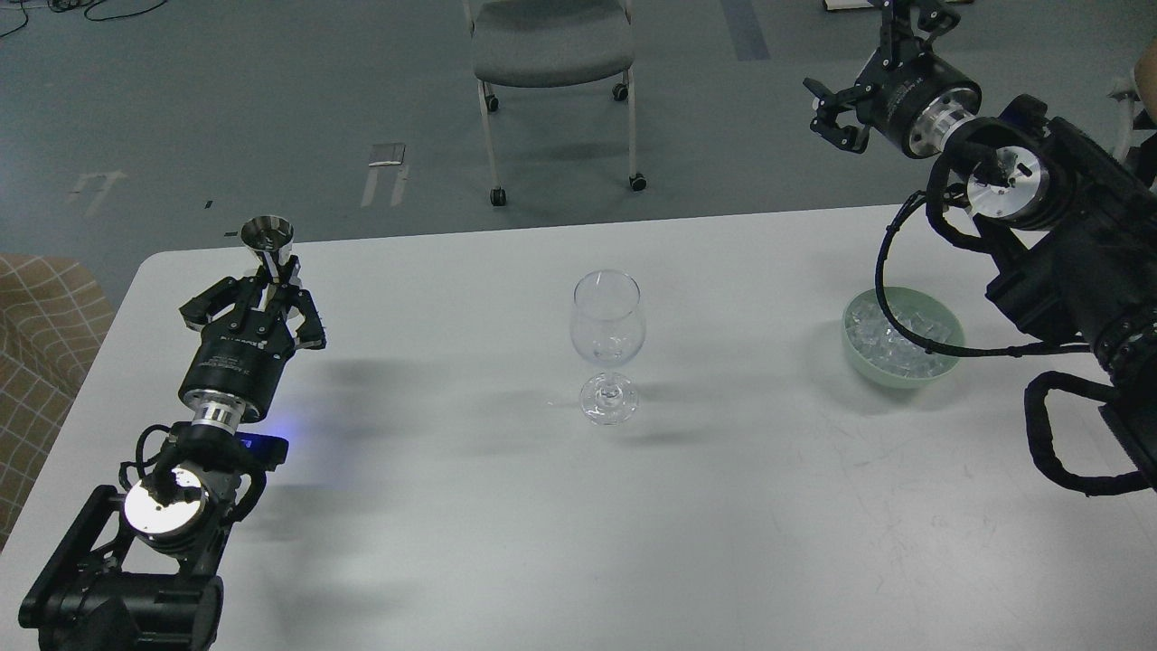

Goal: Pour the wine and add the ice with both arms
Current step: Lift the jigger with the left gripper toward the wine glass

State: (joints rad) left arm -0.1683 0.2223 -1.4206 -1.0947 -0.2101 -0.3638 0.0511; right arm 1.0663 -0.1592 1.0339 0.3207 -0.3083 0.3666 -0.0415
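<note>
- A white desk [723,506] fills most of the view, lightly scuffed; past its far edge lies grey floor with a grey wheeled chair [551,54].
- The right arm [1067,253] hangs over the desk's right edge; its right end effector [845,113] is raised beyond the far right corner, prongs spread wide, empty.
- The left arm [172,488] lies along the left edge; its left end effector [262,294] is narrowed around the stem of a small metal cup [267,237] near the far left corner.
- A pale green bowl [859,357] near the right edge holds the ice [890,342], small clear cubes.
- A clear wine glass [606,344] stands upright and empty at the desk's middle.
- Risk, as a judgement: tipping the cup off-line would spill onto the desk; a nudge could topple the tall glass; slick cubes may slip from the prongs, and the right arm's cable, looping across the bowl in this view, could snag it.
</note>
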